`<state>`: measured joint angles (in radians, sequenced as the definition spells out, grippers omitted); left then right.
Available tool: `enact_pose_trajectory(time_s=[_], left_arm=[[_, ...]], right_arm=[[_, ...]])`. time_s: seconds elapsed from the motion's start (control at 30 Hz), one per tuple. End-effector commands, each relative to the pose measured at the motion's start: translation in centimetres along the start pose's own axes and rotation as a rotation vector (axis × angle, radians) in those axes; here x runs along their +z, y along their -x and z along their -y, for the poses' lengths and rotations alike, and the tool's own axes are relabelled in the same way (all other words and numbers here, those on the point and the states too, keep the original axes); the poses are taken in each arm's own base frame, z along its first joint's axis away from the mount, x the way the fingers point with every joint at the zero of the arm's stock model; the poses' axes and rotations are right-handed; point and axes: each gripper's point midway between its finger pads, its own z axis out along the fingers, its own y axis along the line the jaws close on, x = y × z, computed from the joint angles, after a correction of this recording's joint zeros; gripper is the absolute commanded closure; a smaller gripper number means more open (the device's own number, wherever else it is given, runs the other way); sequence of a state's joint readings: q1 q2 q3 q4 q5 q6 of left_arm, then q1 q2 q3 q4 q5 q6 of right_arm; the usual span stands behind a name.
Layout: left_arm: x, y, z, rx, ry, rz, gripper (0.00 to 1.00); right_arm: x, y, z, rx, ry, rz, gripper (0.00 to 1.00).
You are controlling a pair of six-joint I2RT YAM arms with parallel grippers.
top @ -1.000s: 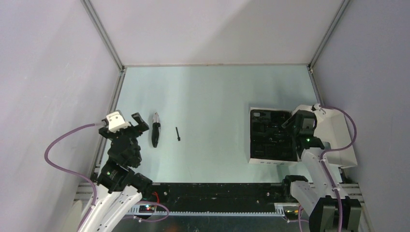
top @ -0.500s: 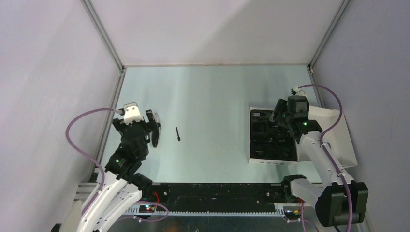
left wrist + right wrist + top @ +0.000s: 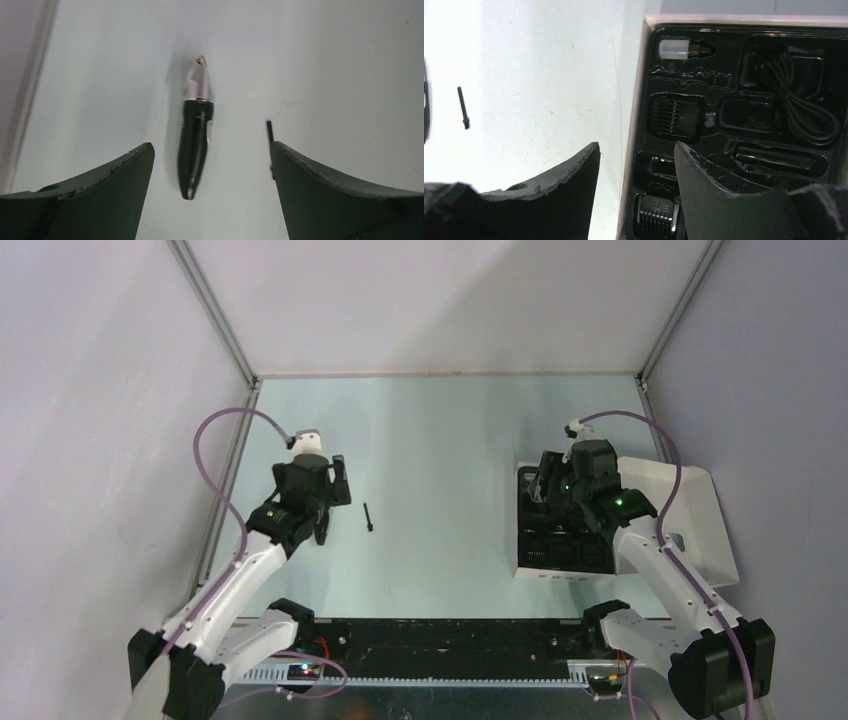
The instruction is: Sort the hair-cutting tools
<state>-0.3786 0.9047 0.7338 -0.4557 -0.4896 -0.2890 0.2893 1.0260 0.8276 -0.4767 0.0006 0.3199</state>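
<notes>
Flat on the desk (image 3: 325, 75), centred between fingers of the released left claw (image 3: 211, 147): clipper (image 3: 196, 127), probably stiff, smooth, light. Best pinched across the black middle, not the silver tip. Right claw (image 3: 636, 147) released, over the box (image 3: 636, 90).

Two white-and-black arms trailing purple cables.
The left arm (image 3: 235, 580) and right arm (image 3: 665, 575) have white link shells and black joint housings, each with a small green light (image 3: 271, 508). A purple cable (image 3: 205, 455) loops along each arm. The left pincer (image 3: 211, 145) and right pincer (image 3: 636, 143) have dark, matte, wedge-shaped fingers (image 3: 100, 200) with rough edges.
</notes>
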Motion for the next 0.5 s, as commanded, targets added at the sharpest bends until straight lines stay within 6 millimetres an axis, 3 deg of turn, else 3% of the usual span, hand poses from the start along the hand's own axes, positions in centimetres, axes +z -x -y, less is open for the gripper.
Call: enact_pose_trajectory(time_s=[0.0,0.27,0.47], left_arm=[[0.6,-1.1,2.9,-0.084,-0.089,-0.127,0.1],[2.7,-4.3,5.9,-0.125,-0.128,-0.313,0.26],[3.1,-7.3,8.7,-0.148,-0.177,-0.412,0.27]], right_arm=[[-1.3,1.3,-2.0,-0.039,0.079,0.034,0.39],[-1.8,-0.2,-3.9,-0.069,0.166,-0.013,0.39],[-1.7,-1.4,-5.1,-0.06,0.247,-0.03,0.39]])
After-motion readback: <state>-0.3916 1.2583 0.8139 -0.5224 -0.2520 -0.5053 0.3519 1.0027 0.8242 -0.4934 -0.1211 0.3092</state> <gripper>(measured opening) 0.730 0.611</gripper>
